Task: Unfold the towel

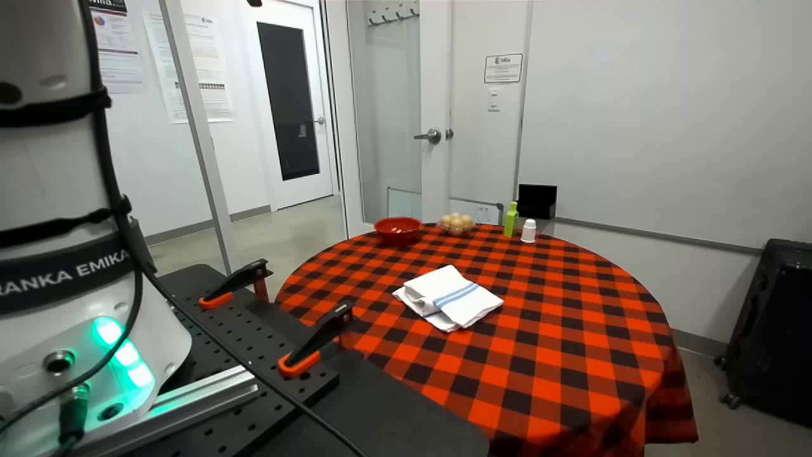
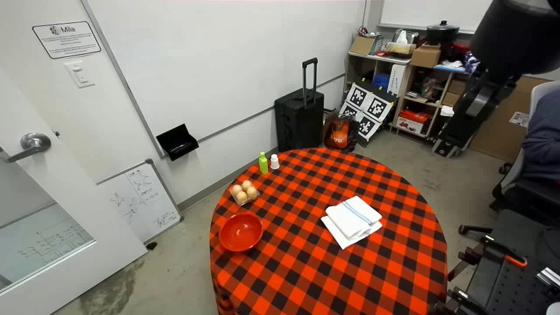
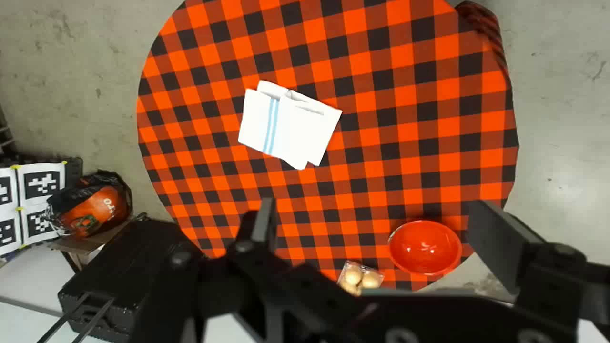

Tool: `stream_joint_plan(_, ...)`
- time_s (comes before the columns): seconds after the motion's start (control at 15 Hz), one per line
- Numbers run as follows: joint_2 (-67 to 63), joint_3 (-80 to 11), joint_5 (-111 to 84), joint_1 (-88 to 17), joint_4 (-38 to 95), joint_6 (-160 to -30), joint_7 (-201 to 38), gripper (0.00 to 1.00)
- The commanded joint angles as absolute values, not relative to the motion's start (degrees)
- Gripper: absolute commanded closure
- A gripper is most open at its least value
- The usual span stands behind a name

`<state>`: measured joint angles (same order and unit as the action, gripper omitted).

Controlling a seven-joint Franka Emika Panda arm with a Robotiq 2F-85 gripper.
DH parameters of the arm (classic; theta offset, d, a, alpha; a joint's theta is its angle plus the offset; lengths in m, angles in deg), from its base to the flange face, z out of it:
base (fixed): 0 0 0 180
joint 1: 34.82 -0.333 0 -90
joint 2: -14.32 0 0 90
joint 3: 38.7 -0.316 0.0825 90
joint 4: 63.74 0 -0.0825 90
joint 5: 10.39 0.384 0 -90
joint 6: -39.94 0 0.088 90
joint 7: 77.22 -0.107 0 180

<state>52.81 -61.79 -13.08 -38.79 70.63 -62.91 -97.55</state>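
Observation:
A white towel with blue stripes lies folded in several uneven layers on the round table. It shows in both exterior views (image 1: 451, 295) (image 2: 352, 216) and in the wrist view (image 3: 290, 126). Its top layer carries the stripes near one side, and lower layers stick out past it. My gripper shows in an exterior view (image 2: 447, 148), raised high and well apart from the towel. In the wrist view my gripper (image 3: 374, 212) has its two fingers wide apart with nothing between them. The towel lies beyond the fingertips there, far below.
The table has a red and black checked cloth (image 2: 306, 262). Near its edge stand a red bowl (image 2: 241, 232), a clear pack of eggs (image 2: 244, 192), a green bottle (image 2: 263, 163) and a small white container (image 2: 274, 162). Clamps (image 1: 317, 339) sit on the robot's black base beside the table.

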Motion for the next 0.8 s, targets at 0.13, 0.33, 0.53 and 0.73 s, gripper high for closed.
stream_joint_plan(0.13, 52.3, -60.6, -14.0, -40.4, 70.3, -62.7, -98.4, 0.0)
stream_joint_plan(0.33, 52.2, -60.2, -13.5, -41.0, 70.6, -63.1, -97.9, 0.0)
stream_joint_plan(0.53, 52.0, -59.1, -12.8, -41.9, 71.6, -64.6, -97.1, 0.0)
stream_joint_plan(0.73, 51.5, -58.7, -12.3, -42.0, 72.5, -64.2, -98.5, 0.0)
